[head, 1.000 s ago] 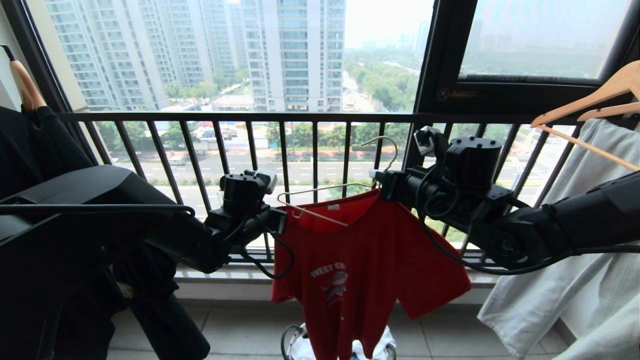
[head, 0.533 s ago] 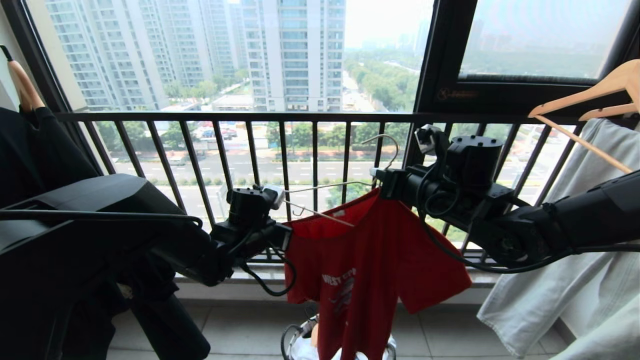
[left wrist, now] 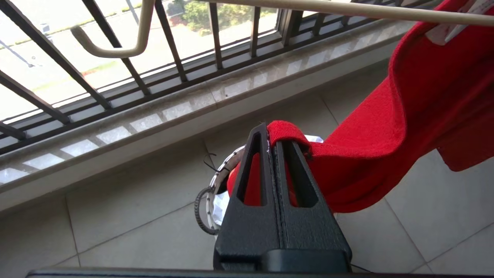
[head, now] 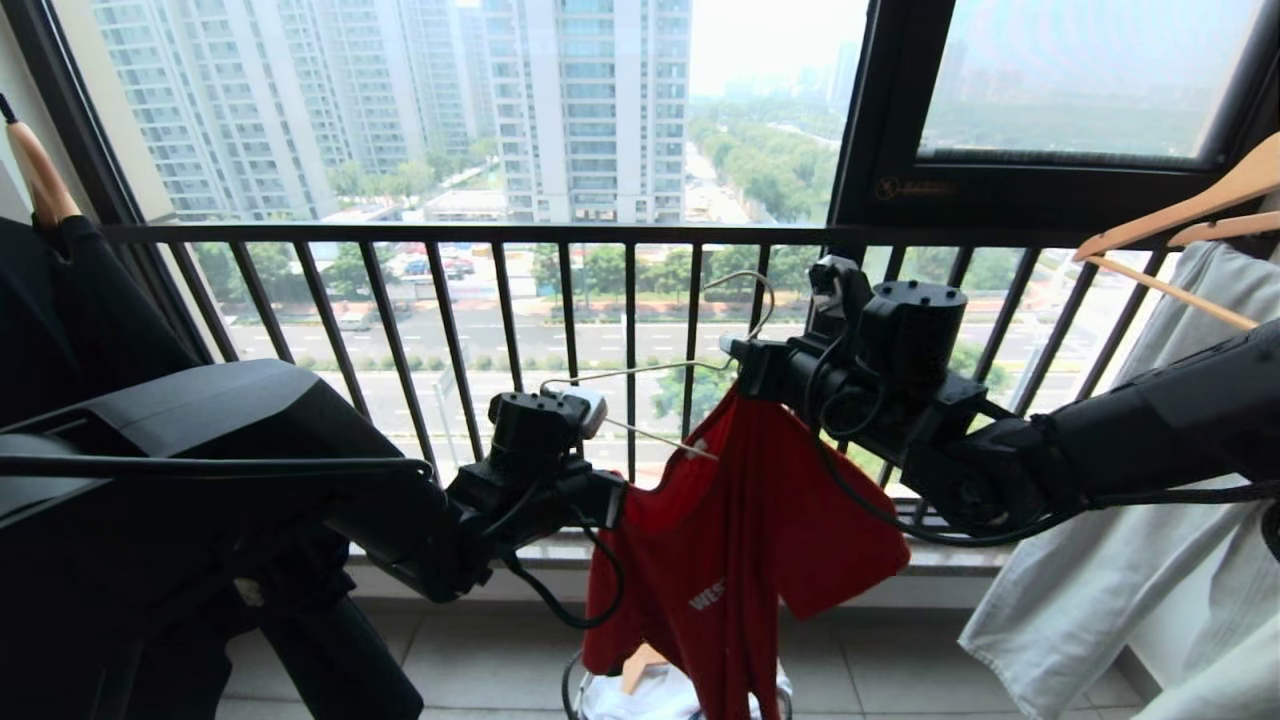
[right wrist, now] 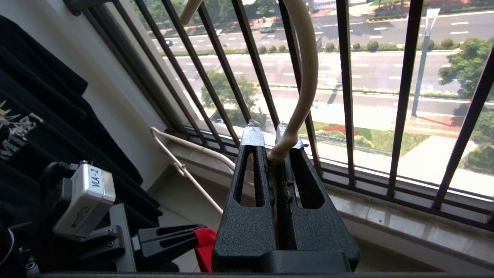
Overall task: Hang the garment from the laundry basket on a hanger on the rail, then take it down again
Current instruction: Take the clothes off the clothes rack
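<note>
Garment [head: 740, 540], red, hangs bunched in long vertical folds between the two arms, its lettering mostly lost in the creases and its lower end cut off by the frame above the laundry basket [head: 600, 695], of which only part of the rim shows. The hanger [head: 640, 375] lies nearly level, hook up, its left end bare of cloth. Left gripper [left wrist: 270, 133] has its jaws pressed shut on a red fold of the shirt. Right gripper [right wrist: 270, 133] has its jaws shut on the hanger's neck, in front of the balcony railing [head: 450, 235]. The rail is out of view.
</note>
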